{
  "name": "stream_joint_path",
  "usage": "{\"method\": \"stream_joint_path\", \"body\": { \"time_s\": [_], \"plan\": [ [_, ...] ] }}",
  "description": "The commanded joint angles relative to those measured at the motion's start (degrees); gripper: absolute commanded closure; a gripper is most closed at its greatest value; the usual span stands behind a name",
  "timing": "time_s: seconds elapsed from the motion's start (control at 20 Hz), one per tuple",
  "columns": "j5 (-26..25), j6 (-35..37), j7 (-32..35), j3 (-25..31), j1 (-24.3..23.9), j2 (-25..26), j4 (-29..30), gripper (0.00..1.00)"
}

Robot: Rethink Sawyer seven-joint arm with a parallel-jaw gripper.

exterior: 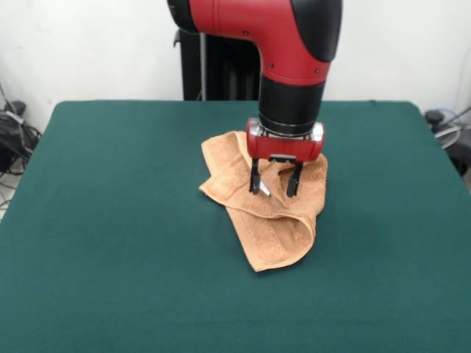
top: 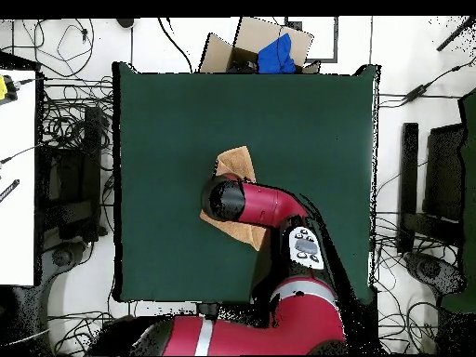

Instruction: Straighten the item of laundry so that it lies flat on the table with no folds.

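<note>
The orange-tan towel (exterior: 268, 220) lies crumpled and folded over itself near the middle of the dark green table (exterior: 110, 243). One narrow folded end points toward the camera in the front view. My gripper (exterior: 275, 188) hangs straight down over the towel's middle, its two black fingers open with their tips at or just above the cloth. In the overhead view the arm covers most of the towel (top: 238, 164), and the gripper itself is hidden under the arm's wrist. The green table (top: 167, 121) shows all around it.
The robot's pedestal stands behind the table's far edge in the front view. A cardboard box with a blue cloth (top: 275, 51) sits past the table's top edge in the overhead view. Cables lie on the floor at both sides.
</note>
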Motion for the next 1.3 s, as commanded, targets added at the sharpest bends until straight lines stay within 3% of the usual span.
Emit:
{"method": "stream_joint_path", "body": {
  "time_s": [0.05, 0.4, 0.55, 0.6, 1.3],
  "plan": [
    [0.14, -3.92, 11.21, 0.36, 0.71, 0.96, 1.36, 0.0],
    [2.48, -6.67, 15.3, -1.97, 1.12, 2.41, 1.84, 0.0],
    [1.67, -6.82, 13.47, -1.42, 0.14, 3.34, 0.7, 0.0],
    [1.05, -5.88, 11.83, -1.22, -0.04, 3.44, 0.34, 1.0],
    [1.42, -6.54, 10.8, 2.86, -2.39, 2.83, 1.53, 1.0]
  ]
}}
